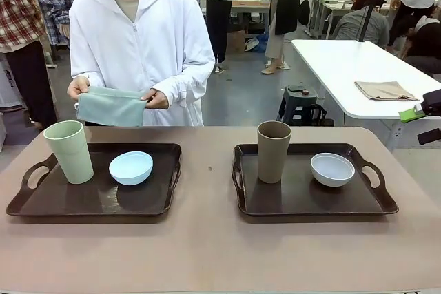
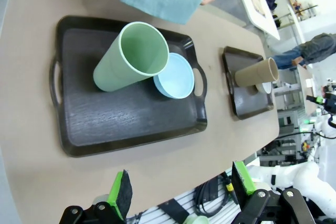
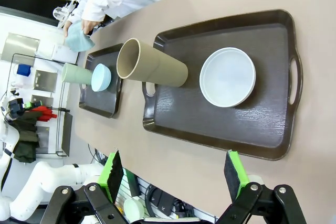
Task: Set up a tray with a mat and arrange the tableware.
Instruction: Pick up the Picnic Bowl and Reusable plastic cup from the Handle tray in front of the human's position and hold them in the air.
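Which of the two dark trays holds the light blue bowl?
The dark brown tray on the robot's left: its small round light blue bowl sits beside a tall pale green plastic tumbler. The right tray carries a white bowl and brown tumbler.

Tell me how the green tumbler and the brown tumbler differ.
Colour: the green tumbler is pale green, the brown tumbler dull brown. Place: the green tumbler stands on the left tray beside a light blue bowl; the brown tumbler on the right tray beside a white bowl. Both stand upright, mouth up, left of their bowls.
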You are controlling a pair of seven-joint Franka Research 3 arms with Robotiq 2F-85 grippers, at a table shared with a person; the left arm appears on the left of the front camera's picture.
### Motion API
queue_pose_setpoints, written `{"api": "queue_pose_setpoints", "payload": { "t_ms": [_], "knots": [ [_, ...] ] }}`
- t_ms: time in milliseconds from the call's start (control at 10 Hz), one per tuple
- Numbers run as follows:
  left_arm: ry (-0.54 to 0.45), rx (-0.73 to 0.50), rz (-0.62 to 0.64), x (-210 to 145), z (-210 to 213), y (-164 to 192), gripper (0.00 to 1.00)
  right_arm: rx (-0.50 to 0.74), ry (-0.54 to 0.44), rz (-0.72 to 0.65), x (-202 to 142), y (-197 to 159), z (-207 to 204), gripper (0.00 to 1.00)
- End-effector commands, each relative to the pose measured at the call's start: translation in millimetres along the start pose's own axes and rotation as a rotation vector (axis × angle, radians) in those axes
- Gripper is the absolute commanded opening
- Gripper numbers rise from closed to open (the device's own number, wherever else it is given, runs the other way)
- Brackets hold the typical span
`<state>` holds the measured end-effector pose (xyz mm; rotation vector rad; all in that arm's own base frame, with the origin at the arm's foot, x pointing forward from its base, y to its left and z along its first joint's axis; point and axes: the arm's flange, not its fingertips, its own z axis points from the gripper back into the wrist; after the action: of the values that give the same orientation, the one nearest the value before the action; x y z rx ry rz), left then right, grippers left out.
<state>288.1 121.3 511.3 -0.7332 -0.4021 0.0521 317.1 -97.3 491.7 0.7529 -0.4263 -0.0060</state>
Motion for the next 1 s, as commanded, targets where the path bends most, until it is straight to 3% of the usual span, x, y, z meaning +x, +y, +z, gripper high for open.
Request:
{"api": "queue_pose_setpoints", "payload": {
  "t_ms": [0,900],
  "knots": [
    [-0.002,-0.016,-0.015,-0.7,0.6,1.3,1.0,0.025,-0.008,0.019,2.0,-2.0,-0.8,1.0],
    [-0.002,-0.016,-0.015,-0.7,0.6,1.3,1.0,0.025,-0.008,0.019,2.0,-2.0,-0.8,1.0]
  ]
}}
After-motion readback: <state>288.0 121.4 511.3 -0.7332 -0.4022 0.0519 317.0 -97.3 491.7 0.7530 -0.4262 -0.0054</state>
